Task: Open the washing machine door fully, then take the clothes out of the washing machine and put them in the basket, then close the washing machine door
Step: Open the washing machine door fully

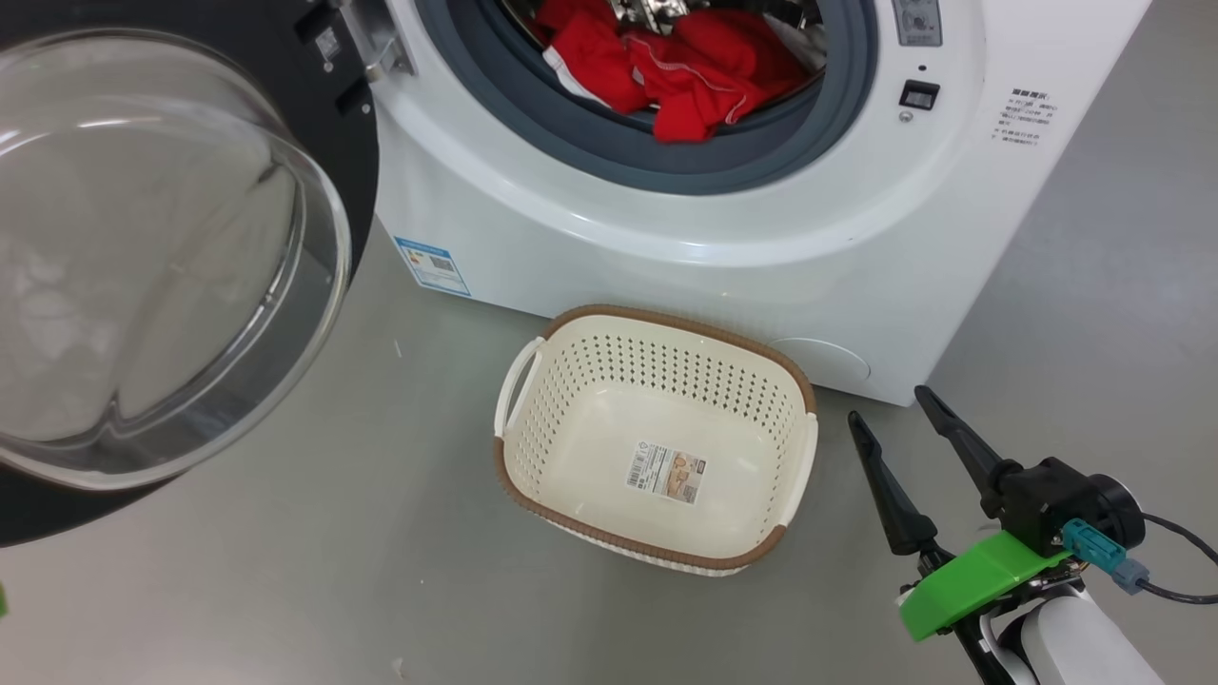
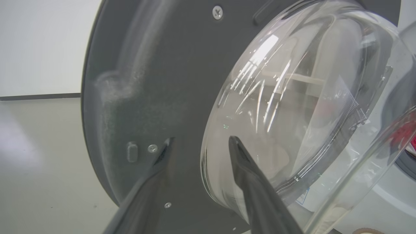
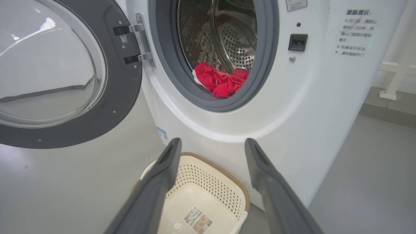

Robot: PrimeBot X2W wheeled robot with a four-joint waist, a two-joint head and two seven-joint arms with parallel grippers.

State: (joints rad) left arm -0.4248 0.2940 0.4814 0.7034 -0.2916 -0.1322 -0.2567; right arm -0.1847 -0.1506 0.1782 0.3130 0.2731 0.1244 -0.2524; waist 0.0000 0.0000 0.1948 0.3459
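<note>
The washing machine (image 1: pixel 666 257) stands with its washing machine door (image 1: pixel 357 143) swung out to the left, glass bowl bulging toward me. Red clothes (image 1: pixel 685 67) with white trim lie in the drum mouth, over the grey gasket. On the floor in front sits the basket (image 1: pixel 666 319), holding only its label. My right gripper (image 1: pixel 887 404) hangs open just right of the basket, nothing between its fingers. In the left wrist view my left gripper (image 2: pixel 200 141) is open right at the door's (image 2: pixel 146 97) dark inner face, one finger before the glass. The right wrist view looks past my right gripper (image 3: pixel 212 144) at the basket (image 3: pixel 239 188) and clothes (image 3: pixel 222 83).
Grey floor surrounds the machine and basket. A blue label sticker (image 1: pixel 433 266) marks the machine's lower left front. A white frame (image 3: pixel 390 81) stands against the wall to the machine's right. The latch socket (image 1: pixel 919 94) sits right of the drum opening.
</note>
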